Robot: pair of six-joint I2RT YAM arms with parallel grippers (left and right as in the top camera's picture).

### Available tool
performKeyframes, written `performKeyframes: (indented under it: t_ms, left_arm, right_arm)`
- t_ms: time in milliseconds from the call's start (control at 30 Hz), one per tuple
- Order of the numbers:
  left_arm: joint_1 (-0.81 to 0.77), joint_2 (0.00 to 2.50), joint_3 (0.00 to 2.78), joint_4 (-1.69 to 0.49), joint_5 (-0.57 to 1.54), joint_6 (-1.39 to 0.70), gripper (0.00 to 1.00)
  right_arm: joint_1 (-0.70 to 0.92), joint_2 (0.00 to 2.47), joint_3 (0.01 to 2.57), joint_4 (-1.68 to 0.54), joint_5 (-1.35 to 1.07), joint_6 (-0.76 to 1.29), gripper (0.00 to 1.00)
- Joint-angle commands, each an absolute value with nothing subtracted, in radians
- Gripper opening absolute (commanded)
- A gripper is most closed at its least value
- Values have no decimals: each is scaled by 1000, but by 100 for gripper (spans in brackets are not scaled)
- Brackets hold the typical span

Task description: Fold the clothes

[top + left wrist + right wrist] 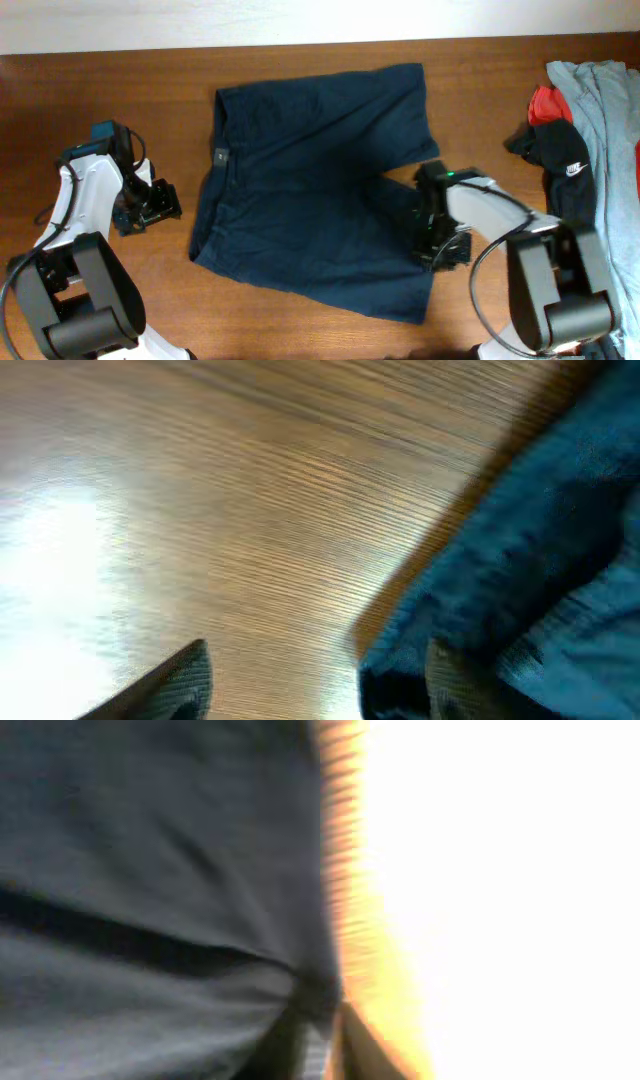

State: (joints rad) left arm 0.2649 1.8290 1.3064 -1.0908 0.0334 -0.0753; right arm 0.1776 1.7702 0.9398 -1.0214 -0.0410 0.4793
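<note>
The navy shorts [310,190] lie spread flat in the middle of the wooden table [120,90], waistband to the left and both legs pointing right. The far leg reaches toward the table's far edge, and the near leg ends close to the near edge.

The left gripper [160,203] sits low over the wood just beside the near-left corner of the waistband. In its wrist view the jaws stand released. One finger [185,680] is over bare wood and the other is at the edge of the blue cloth [560,560], with open table between them and nothing grasped.

The right gripper [442,248] is down at the right-hand hem of the near leg, touching or just over the fabric. Its wrist view is blurred, filled with dark cloth [150,850] beside a glare-white strip, so I cannot tell whether it is clenched or released.

At the far right of the table lies a pile of other clothes: a black garment [565,160] with a white logo, a grey shirt [610,150] and a bit of red cloth [545,103], well apart from the shorts.
</note>
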Motion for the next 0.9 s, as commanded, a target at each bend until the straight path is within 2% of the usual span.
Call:
performKeyframes:
  t_ms: [0, 33, 133, 300, 467, 633, 867]
  left_arm:
    - [270, 1832, 1334, -1099, 213, 67, 54]
    - [270, 1821, 1340, -1107, 242, 95, 53]
    - [270, 1738, 1352, -1146, 242, 100, 50]
    - [270, 1544, 1340, -1171, 237, 77, 50]
    - [270, 1406, 1214, -1157, 237, 29, 66]
    - [270, 1429, 1006, -1014, 258, -67, 75]
    - [269, 1551, 886, -802, 300, -105, 75]
  right_arm:
    - [73, 1759, 955, -995, -126, 369, 59]
    - [46, 1734, 962, -995, -192, 340, 66]
    - [-22, 1630, 970, -994, -337, 293, 75]
    - [-86, 1425, 970, -1024, -450, 292, 86]
    - [-84, 1283, 969, -1137, -452, 292, 100]
    - [-84, 1282, 948, -1193, -453, 291, 99]
    - [-64, 1282, 900, -1190, -453, 235, 99]
